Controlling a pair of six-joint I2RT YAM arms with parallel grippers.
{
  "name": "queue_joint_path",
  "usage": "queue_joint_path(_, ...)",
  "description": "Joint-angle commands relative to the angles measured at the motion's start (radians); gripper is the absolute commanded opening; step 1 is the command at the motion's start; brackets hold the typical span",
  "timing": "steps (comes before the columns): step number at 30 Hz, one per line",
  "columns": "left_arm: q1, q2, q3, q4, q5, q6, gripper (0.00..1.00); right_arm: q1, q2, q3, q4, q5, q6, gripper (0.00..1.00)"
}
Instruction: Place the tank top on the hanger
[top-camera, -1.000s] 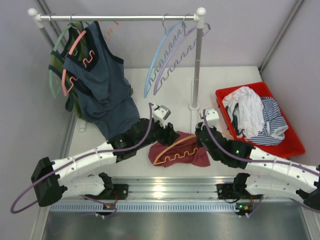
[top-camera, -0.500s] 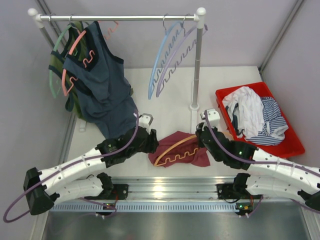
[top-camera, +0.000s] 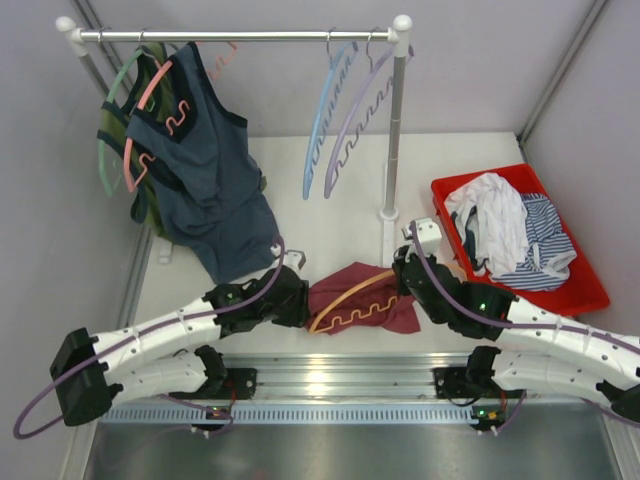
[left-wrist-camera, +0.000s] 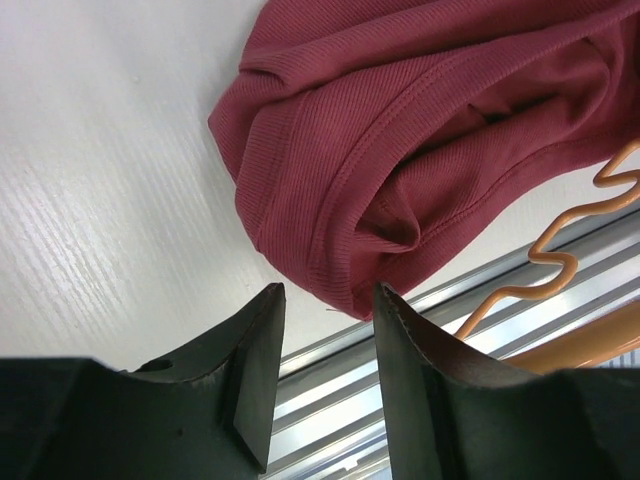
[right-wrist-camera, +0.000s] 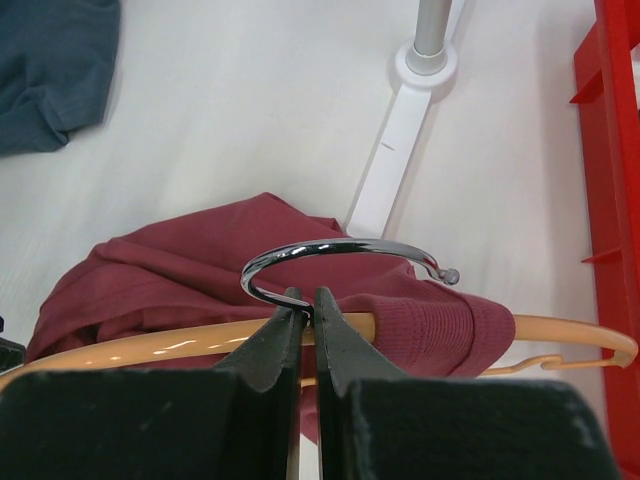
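The maroon tank top (top-camera: 350, 285) lies crumpled on the white table, draped partly over the orange hanger (top-camera: 352, 300). My right gripper (right-wrist-camera: 309, 300) is shut on the hanger at the base of its metal hook (right-wrist-camera: 340, 252); one strap of the tank top (right-wrist-camera: 430, 335) is wrapped over the hanger's arm (right-wrist-camera: 560, 330). My left gripper (left-wrist-camera: 325, 295) is open and empty, its fingertips just short of the tank top's folded edge (left-wrist-camera: 400, 160). The hanger's wavy bar (left-wrist-camera: 560, 255) shows at the right of the left wrist view.
A rail stand (top-camera: 395, 120) carries light blue and lilac hangers (top-camera: 335, 110) and a dark blue-grey tank top (top-camera: 205, 170) on a pink hanger. A red tray (top-camera: 590, 285) holds white and striped garments. A metal rail (top-camera: 330, 375) edges the table's near side.
My left arm has swung back from over the tank top, dropped low and now points at the garment's left edge. The hangers on the rail are swinging. The right gripper has held still.
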Motion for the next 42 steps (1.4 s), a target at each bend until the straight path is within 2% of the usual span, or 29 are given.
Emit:
queue_joint_path(1,-0.003,0.013,-0.005,0.007,0.029,-0.025,0.45,0.016,-0.016,0.036,0.007,0.062,-0.007,0.0)
queue_joint_path(9,-0.005,0.085,-0.03,0.062,0.032,-0.025,0.44,0.017,-0.008,0.043,-0.001,0.079,-0.004,0.0)
queue_joint_path(12,-0.005,0.076,-0.034,0.069,0.018,-0.031,0.37,0.016,-0.004,0.048,-0.008,0.097,-0.001,0.0)
queue_joint_path(16,-0.003,0.048,-0.025,0.062,0.009,-0.031,0.18,0.016,0.009,0.049,-0.019,0.134,0.014,0.0)
queue_joint_path(17,-0.003,0.039,-0.024,0.062,0.013,-0.031,0.07,0.016,0.018,0.051,-0.025,0.154,0.017,0.0)
queue_joint_path(19,-0.003,0.033,-0.018,0.053,0.021,-0.031,0.0,0.016,0.033,0.065,-0.041,0.177,0.036,0.0)
queue_joint_path(27,-0.003,-0.013,0.012,0.024,0.064,-0.014,0.0,0.016,0.117,0.14,-0.123,0.295,0.103,0.0)
queue_joint_path(38,-0.003,-0.05,0.082,-0.056,0.038,-0.022,0.0,0.031,0.151,0.128,-0.062,0.307,0.103,0.0)
queue_joint_path(42,-0.003,-0.055,0.108,-0.053,0.079,-0.017,0.0,0.031,0.165,0.14,-0.074,0.321,0.118,0.0)
